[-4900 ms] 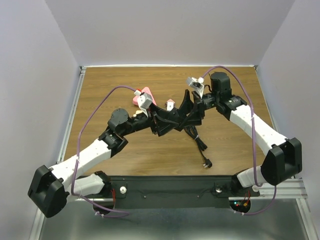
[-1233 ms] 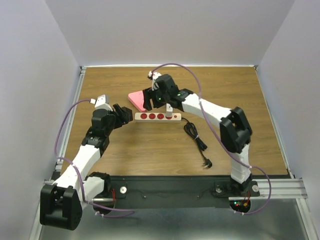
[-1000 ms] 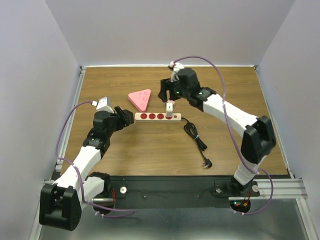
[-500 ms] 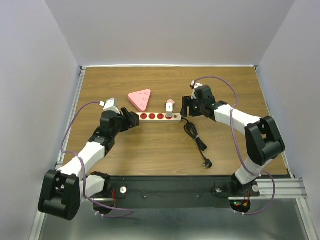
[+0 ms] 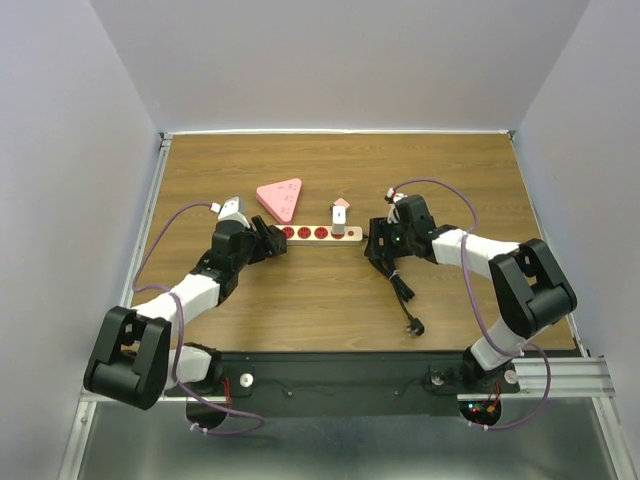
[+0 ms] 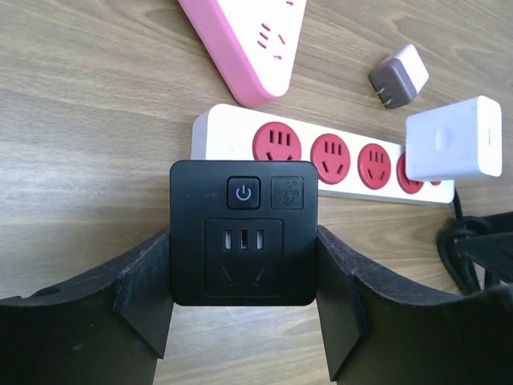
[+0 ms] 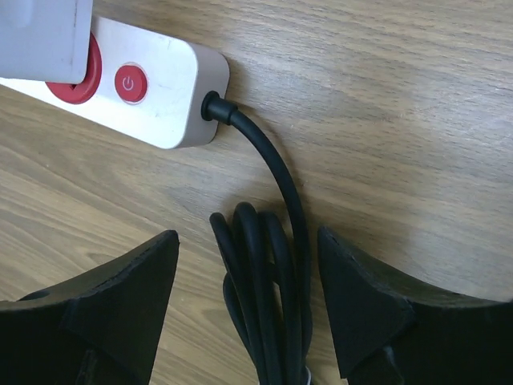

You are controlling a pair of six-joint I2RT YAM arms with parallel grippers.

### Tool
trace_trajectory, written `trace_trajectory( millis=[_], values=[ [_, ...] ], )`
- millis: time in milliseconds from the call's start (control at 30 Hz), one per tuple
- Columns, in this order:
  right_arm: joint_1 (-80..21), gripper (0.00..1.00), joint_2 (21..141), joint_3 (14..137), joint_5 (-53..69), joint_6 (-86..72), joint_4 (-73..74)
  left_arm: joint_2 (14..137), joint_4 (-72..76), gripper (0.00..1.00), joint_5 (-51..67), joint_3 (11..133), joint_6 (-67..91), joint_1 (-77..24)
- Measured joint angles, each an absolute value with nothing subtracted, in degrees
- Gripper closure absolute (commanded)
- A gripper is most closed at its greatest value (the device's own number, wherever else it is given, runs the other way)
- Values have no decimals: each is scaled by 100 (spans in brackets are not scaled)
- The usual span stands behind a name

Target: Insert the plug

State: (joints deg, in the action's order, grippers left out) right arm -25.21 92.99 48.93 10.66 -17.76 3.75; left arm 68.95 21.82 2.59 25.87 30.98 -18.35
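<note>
Left end effector (image 6: 244,277) clamped on black socket block (image 6: 243,233), fingers pressed to both its sides. Just beyond its tips, white power strip (image 6: 321,156) lies on tabletop (image 6: 80,120). Pink triangular strip (image 6: 248,32) farther out, small grey charger (image 6: 398,76) ahead-right. White plug (image 6: 453,138) sits in the strip (last red socket, by the switch). Right end effector (image 7: 247,273) has fingers apart, straddling coiled black cable (image 7: 260,241), with the strip's switch end ahead-left.

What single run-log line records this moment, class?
left gripper: shut on black adapter | right gripper: open, astride coiled cable | power strip: white charger plugged in
</note>
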Motion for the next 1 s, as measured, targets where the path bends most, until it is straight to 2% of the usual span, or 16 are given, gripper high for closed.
trace_trajectory(
  millis=[100,133,233,333,567,1000],
  values=[
    [-2521,38,9306,4831,1129,-1763,296,7039,2366,100,228,2587,3096,-1831],
    [-2521,54,9310,4825,1186,-1747,255,7081,2438,100,222,2587,3096,-1831],
    [-2528,75,9314,4801,1302,-1730,189,7157,2571,100,193,2587,3092,-1828],
    [-2648,87,9314,4764,1448,-1730,121,7216,2665,100,183,2587,3076,-1831],
    [-3264,99,9089,4390,1820,-1863,-58,7411,2860,100,134,2606,3052,-1831],
    [-3927,100,8628,4217,2451,-2130,259,8300,3070,100,-121,3229,2987,-2126]
  ],
)
